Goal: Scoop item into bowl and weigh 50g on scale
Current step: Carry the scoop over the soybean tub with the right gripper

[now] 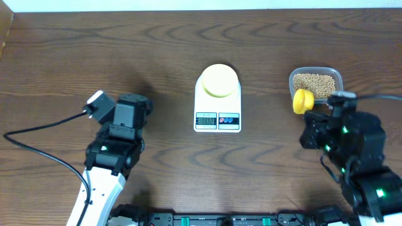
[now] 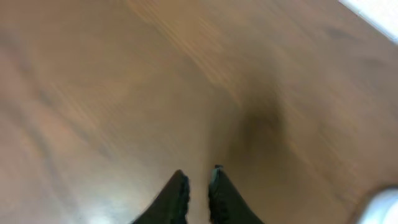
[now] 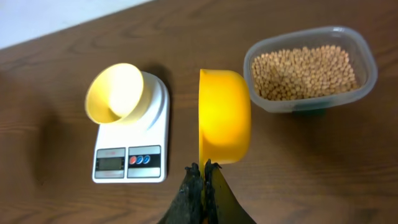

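The pale yellow bowl (image 1: 218, 80) stands on the white scale (image 1: 217, 112) at the table's middle; both show in the right wrist view, bowl (image 3: 117, 93) on scale (image 3: 134, 134). The beige beans (image 1: 315, 84) fill a clear tub (image 1: 334, 75) at the right; the beans (image 3: 305, 71) and tub (image 3: 367, 59) also show in the right wrist view. My right gripper (image 3: 203, 168) is shut on the handle of a yellow measuring spoon (image 3: 225, 116), held on edge between scale and tub, its cup (image 1: 303, 100) beside the tub. My left gripper (image 2: 198, 177) hangs over bare wood at the left, fingers nearly together, holding nothing.
A black cable (image 1: 44, 141) runs from the left arm across the table's left side. The table's far edge meets a white surface (image 3: 56, 18). Black equipment (image 1: 220, 220) lines the front edge.
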Available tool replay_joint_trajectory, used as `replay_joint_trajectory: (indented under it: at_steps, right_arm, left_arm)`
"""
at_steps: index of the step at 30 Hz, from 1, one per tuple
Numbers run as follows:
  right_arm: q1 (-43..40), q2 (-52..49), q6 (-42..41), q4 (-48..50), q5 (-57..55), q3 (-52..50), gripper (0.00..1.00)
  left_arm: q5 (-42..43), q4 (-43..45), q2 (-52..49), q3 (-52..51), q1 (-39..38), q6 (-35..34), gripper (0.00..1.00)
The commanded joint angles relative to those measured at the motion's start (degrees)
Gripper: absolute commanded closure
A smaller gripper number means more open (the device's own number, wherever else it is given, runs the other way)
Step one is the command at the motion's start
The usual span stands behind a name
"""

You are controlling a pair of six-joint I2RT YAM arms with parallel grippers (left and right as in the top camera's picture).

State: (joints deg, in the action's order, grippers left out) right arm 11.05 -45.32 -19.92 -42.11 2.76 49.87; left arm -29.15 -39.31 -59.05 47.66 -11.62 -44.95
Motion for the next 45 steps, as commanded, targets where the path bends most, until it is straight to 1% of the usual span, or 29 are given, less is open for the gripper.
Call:
replay_joint_trajectory:
  at_steps: [1, 2, 4, 5, 9, 12, 17, 20, 22, 24, 25, 27, 29, 30, 31, 32, 33, 35, 37, 39, 41, 43, 45]
  right_arm:
    - [-0.2, -5.3, -4.6, 0.4, -1.1, 0.7, 0.99]
    - [-0.2, -7.0, -4.9, 0.9, -0.6, 0.7, 0.99]
    - [-0.2, -9.2, -5.0, 1.9, -0.3, 0.8, 0.99]
    - [-0.2, -10.0, -5.9, 2.9, -0.3, 0.8, 0.99]
    - [-0.3, -11.0, -11.3, 4.5, -0.9, 0.8, 0.99]
    - [-1.4, -11.3, -11.6, 4.5, -4.2, 0.8, 0.99]
    - [-5.1, -12.6, -10.9, 6.6, -4.2, 0.8, 0.99]
    - [-6.5, -12.7, -5.7, 6.4, -4.2, 0.8, 0.99]
    - [-6.7, -12.5, -2.0, 5.2, -3.8, 0.8, 0.99]
    - [-6.7, -11.8, 2.0, 3.7, -1.4, 0.8, 0.99]
    - [-6.7, -9.9, 5.3, 2.2, 1.4, 0.8, 0.99]
    - [-6.7, -8.2, 8.8, 2.0, 3.0, 0.8, 0.99]
    - [-6.7, -7.0, 12.6, 2.0, 1.8, 0.8, 0.99]
    - [-6.7, -6.5, 13.6, 2.1, -3.4, 0.8, 0.99]
    - [-6.7, -6.5, 13.6, 2.0, -6.3, 0.8, 0.99]
    - [-6.7, -6.6, 13.6, 2.0, -8.1, 0.8, 0.99]
    - [-6.7, -7.2, 13.5, 2.0, -9.1, 0.8, 0.99]
    - [-6.7, -8.5, 12.2, 1.9, -9.1, 0.9, 0.99]
    - [-6.8, -10.2, 11.2, 1.8, -9.7, 0.9, 0.99]
    - [-7.3, -13.3, 9.9, 1.8, -11.6, 1.6, 0.99]
    - [-7.8, -16.3, 9.8, 1.8, -11.8, 3.5, 0.99]
    - [-8.1, -18.3, 9.7, 1.8, -11.7, 5.1, 0.99]
    - [-8.8, -21.0, 9.7, 0.8, -11.5, 7.7, 0.99]
  left_arm:
    - [-2.6, -1.8, -0.1, 0.6, 2.8, 0.4, 0.54]
    - [-2.6, -1.7, -0.1, 0.6, 3.0, 0.3, 0.44]
    - [-2.6, -0.8, -0.5, 0.6, 2.9, 0.3, 0.12]
    - [-2.6, -0.7, -0.9, 0.6, 2.9, 0.3, 0.02]
    - [-1.1, -0.2, -1.3, 0.6, 2.9, 0.3, 0.02]
    - [-1.1, 0.8, -1.6, 0.6, 2.9, 0.3, 0.01]
    - [-1.0, 4.7, -3.4, 0.5, 2.9, 0.4, 0.02]
    - [-0.3, 6.1, -4.2, 0.5, 2.9, 0.4, 0.02]
    - [2.3, 5.9, -4.8, 0.5, 2.9, 0.3, 0.02]
    - [2.8, 6.0, -5.1, 0.5, 2.9, 0.3, 0.02]
    - [2.8, 5.9, -5.1, 0.5, 2.9, 0.3, 0.02]
    - [3.1, 5.7, -5.1, 0.5, 2.9, 0.3, 0.02]
    - [4.3, 5.1, -5.1, 0.5, 2.9, 0.4, 0.02]
    - [6.4, 3.5, -5.1, 0.5, 2.9, 0.4, 0.02]
    - [7.6, 2.3, -5.1, 0.5, 2.9, 0.5, 0.01]
    - [9.4, 1.3, -5.1, 0.5, 2.9, 2.3, 0.01]
    - [12.2, 0.3, -5.1, 0.5, 2.9, 6.4, 0.02]
    - [17.9, -0.3, -5.1, 0.6, 2.9, 17.1, 0.01]
    - [25.4, -1.1, -4.6, 0.9, 2.9, 28.4, 0.02]
    - [34.6, -2.9, -3.5, 2.0, 2.9, 36.7, 0.01]
    - [39.5, -5.1, -2.3, 3.9, 2.9, 40.4, 0.01]
    - [41.6, -7.5, -1.7, 5.5, 2.9, 42.2, 0.01]
    - [45.9, -11.0, -0.9, 8.1, 2.9, 44.0, 0.01]
